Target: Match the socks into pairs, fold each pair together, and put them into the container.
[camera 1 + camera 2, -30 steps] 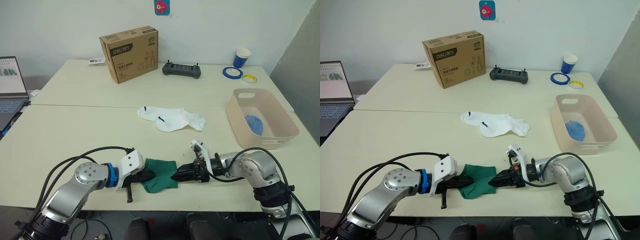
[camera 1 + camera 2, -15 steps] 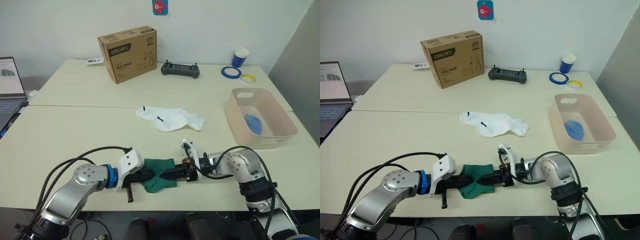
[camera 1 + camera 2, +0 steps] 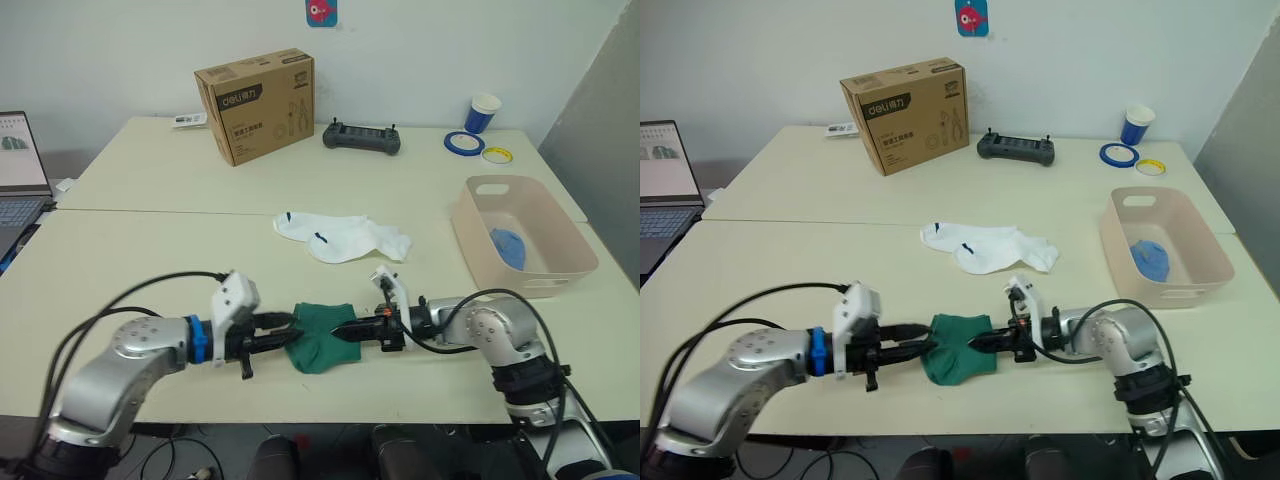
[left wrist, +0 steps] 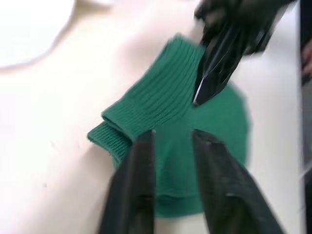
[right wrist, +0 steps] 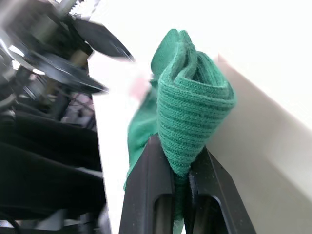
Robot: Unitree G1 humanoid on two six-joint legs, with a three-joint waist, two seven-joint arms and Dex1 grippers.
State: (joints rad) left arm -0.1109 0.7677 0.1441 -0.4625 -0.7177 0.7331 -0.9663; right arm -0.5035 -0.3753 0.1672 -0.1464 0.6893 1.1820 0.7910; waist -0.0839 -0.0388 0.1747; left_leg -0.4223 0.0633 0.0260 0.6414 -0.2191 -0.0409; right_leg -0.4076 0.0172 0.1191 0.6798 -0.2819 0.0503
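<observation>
Left eye view: the dark green socks [image 3: 320, 333] lie as a soft folded bundle near the table's [image 3: 150, 255] front edge, long axis across it, between the two grippers. The right gripper [image 3: 345, 331] reaches in from the bundle's right end, the left gripper [image 3: 283, 338] just beside its left end. The white socks [image 3: 345, 237] sprawl mid-table; a light blue sock [image 3: 508, 247] already rests in the pale pink-beige tub [image 3: 475, 243] at the right edge, so the right arm is nearer the drop.

Left wrist view: this gripper's fingers [image 4: 139, 183] stand parted over the ribbed knit cuff, holding nothing.

Right wrist view: its fingers [image 5: 156, 192] are pinched on a thick ribbed fold of the green bundle.
</observation>
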